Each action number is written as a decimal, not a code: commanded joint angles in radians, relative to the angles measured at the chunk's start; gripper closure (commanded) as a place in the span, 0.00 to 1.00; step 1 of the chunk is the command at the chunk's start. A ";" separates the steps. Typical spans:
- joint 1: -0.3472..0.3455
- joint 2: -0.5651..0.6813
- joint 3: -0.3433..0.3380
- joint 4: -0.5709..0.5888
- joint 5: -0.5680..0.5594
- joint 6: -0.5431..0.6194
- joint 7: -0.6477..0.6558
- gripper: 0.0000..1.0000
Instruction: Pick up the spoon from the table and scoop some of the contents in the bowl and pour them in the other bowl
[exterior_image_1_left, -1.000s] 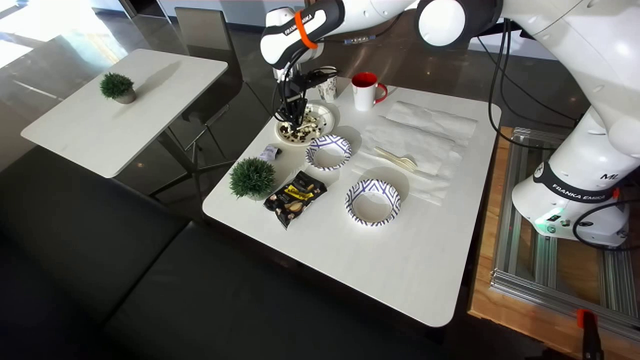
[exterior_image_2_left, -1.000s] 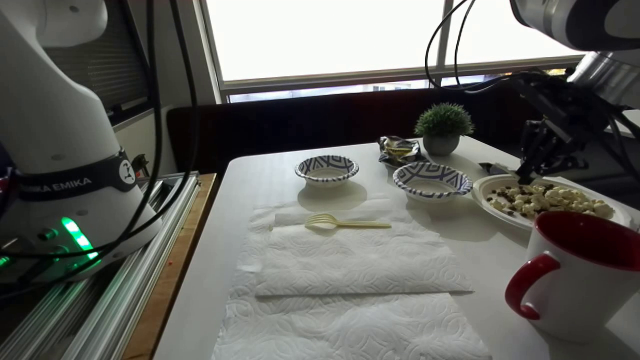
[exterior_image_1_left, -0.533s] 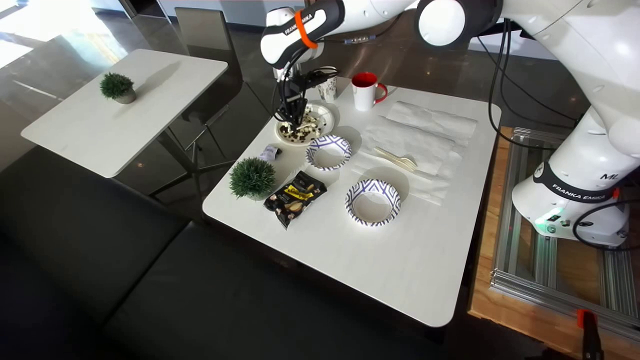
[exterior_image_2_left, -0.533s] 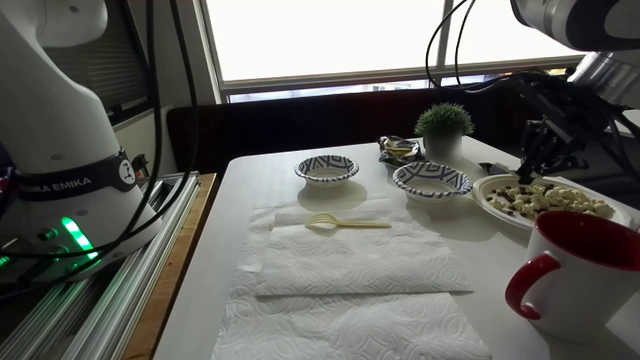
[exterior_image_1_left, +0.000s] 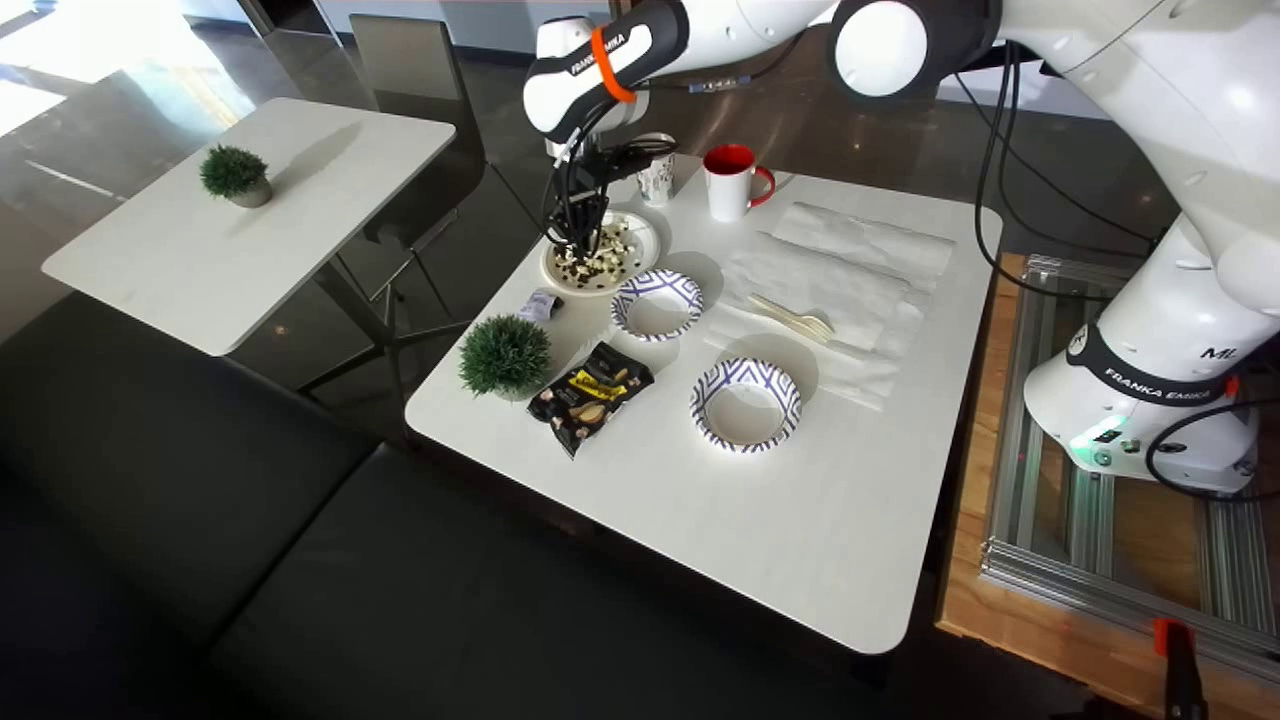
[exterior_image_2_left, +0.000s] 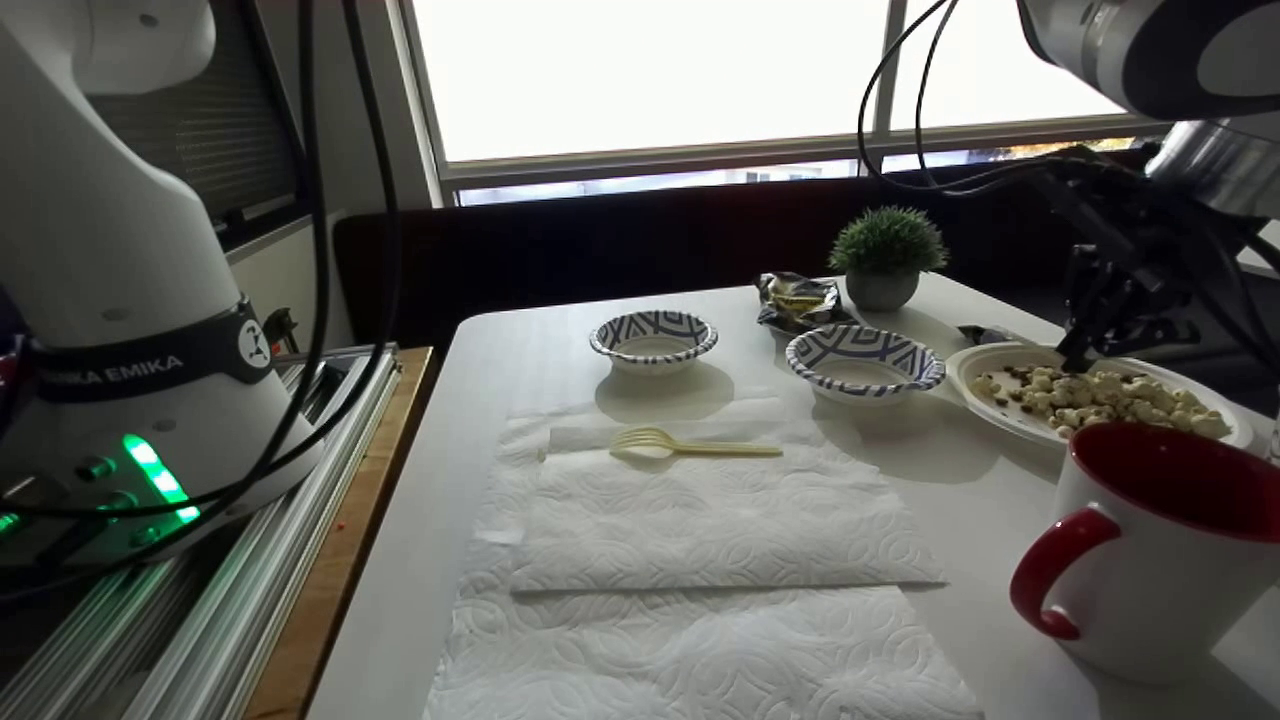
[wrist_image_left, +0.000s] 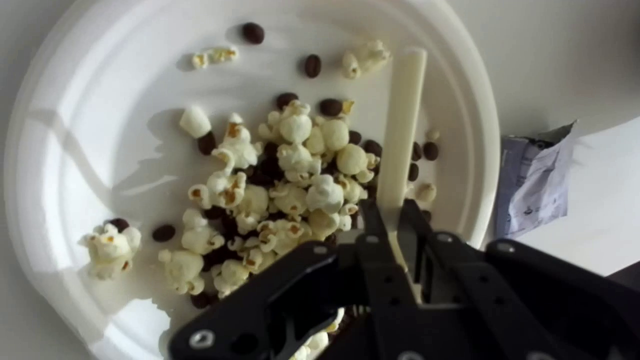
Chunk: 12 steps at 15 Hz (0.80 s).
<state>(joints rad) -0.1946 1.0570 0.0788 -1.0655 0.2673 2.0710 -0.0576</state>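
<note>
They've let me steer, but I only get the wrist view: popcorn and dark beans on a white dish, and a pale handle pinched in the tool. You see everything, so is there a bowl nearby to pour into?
Observer: Yes. A blue-patterned bowl stands beside the white dish, outside your picture.
Visitor: Lovely! Is it the only one?
Observer: No, a matching bowl stands farther from the white dish.
Visitor: And is there anything else here to eat with?
Observer: Yes, a pale fork lies on the paper towels.
</note>
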 joint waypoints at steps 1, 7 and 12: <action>-0.006 0.037 0.009 0.024 0.021 0.061 -0.005 0.97; -0.001 0.029 0.005 -0.018 0.008 0.177 -0.019 0.97; 0.005 0.021 0.010 -0.057 -0.003 0.263 -0.049 0.97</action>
<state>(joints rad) -0.1907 1.0750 0.0808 -1.0834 0.2671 2.2695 -0.0767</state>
